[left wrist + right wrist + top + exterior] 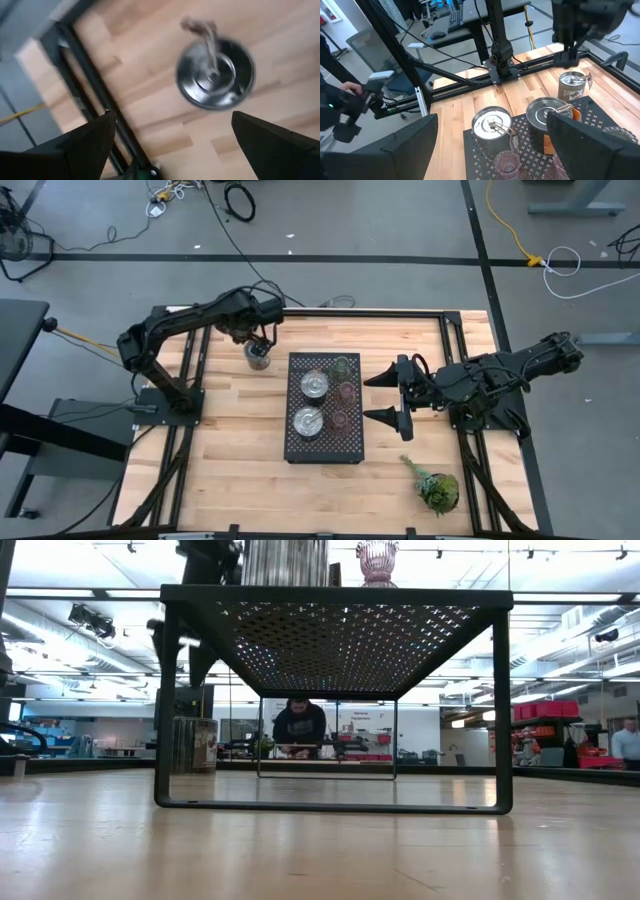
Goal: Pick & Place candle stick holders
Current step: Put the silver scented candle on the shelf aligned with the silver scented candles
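Left tool (258,340) hangs directly over the silvery holder (258,356) that stands alone on the counter (240,460), just beside the tray's (296,452) far-left corner; fingers spread wide, released, nothing held. Risk: if the tool descends off-centre, one finger could strike the holder's rim and tip it or push it toward the counter frame; the polished metal may also slip under a shallow pinch. On the tray, two silvery holders (315,384) (307,421) sit in the left column, with the pale green glass holder (343,366) and two pinkish-brown holders (347,392) (340,420) just beside them; spacing is tight, so a lone holder brought in low could knock a neighbour. Right tool (391,397) waits near the tray's right edge, fingers apart, released, empty; a reach from there could clip the glass pieces. Plant sprig (433,487) lies well apart at the near right. View notes: the left wrist view shows the lone holder's closed metal lid and centre knob (215,75) between the spread fingers (85,142), which the high view does not resolve. The low view alone shows that the tray stands raised on legs (165,700), so any placement lands above counter level. The right wrist view shows the lone holder's side wall (571,86).
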Controlling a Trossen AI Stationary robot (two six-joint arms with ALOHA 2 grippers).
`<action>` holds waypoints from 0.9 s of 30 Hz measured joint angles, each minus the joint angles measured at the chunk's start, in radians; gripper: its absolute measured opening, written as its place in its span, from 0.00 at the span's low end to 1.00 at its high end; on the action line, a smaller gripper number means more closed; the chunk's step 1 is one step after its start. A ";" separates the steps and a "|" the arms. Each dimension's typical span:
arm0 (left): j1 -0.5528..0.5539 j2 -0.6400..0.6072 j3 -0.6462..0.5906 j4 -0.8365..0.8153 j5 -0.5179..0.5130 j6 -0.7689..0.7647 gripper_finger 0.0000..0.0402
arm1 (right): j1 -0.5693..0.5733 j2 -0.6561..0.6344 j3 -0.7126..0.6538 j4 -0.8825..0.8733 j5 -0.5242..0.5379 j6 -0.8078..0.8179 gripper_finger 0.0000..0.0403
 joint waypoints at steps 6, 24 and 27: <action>-0.009 0.001 -0.099 0.044 0.081 -0.001 0.99 | 0.000 0.000 0.000 0.000 0.000 0.000 0.91; -0.035 0.001 -0.125 0.268 0.214 0.038 0.99 | 0.000 0.000 0.000 0.000 0.000 0.000 0.91; -0.035 0.001 -0.125 0.284 0.223 0.007 0.99 | 0.000 0.000 0.000 0.000 0.000 0.000 0.91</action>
